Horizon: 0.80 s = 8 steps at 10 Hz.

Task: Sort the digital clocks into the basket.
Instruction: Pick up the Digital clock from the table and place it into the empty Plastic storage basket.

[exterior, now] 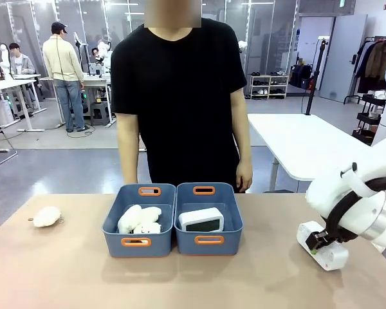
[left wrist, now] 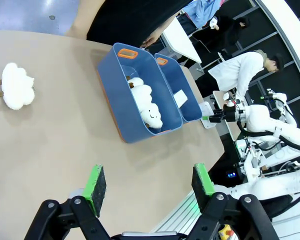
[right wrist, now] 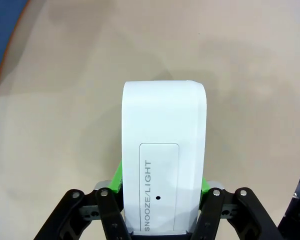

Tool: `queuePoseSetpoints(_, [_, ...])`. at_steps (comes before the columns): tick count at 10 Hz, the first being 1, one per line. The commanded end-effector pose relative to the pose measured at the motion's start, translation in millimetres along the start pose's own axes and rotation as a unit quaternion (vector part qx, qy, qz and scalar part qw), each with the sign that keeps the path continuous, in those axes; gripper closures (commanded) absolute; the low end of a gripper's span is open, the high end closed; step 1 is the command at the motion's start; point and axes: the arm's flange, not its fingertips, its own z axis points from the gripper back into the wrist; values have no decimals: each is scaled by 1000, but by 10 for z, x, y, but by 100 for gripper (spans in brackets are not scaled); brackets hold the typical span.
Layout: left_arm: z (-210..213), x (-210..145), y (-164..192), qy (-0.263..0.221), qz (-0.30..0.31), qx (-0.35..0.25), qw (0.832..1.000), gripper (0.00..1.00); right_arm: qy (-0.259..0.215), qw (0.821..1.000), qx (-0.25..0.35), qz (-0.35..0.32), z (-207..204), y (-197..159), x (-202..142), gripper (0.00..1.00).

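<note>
White clock clamped between right tool.

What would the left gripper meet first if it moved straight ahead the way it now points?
Probably the blue bins; the left gripper is open, and the bins lie straight ahead, though depth is unclear.

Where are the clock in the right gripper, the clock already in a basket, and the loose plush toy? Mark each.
Gripped clock (right wrist: 162,165): right wrist view, top face near the snooze panel.
Binned clock (exterior: 201,219): front view, display face.
Loose plush toy (exterior: 46,216): front view, body middle.
</note>
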Motion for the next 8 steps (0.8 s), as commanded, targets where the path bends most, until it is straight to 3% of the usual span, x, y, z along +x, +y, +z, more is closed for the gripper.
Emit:
queuePoseSetpoints(1, [-8,26,-21,-8,4,2,1000,12,-40,996,75,-13,426,177,-295,100])
queuePoseSetpoints(3, [-8,26,-21,-8,4,2,1000,12,-107,985,134,2,1172,345,71,100])
queuePoseSetpoints(4, [-8,26,-21,-8,4,2,1000,12,-106,979,171,-10,1387,529,280,100])
queuePoseSetpoints(6, [-8,26,-21,-8,4,2,1000,12,-96,977,189,-40,1433,1060,706,100])
queuePoseSetpoints(8, [-8,26,-21,-8,4,2,1000,12,-85,977,182,-65,1161,1563,1040,100])
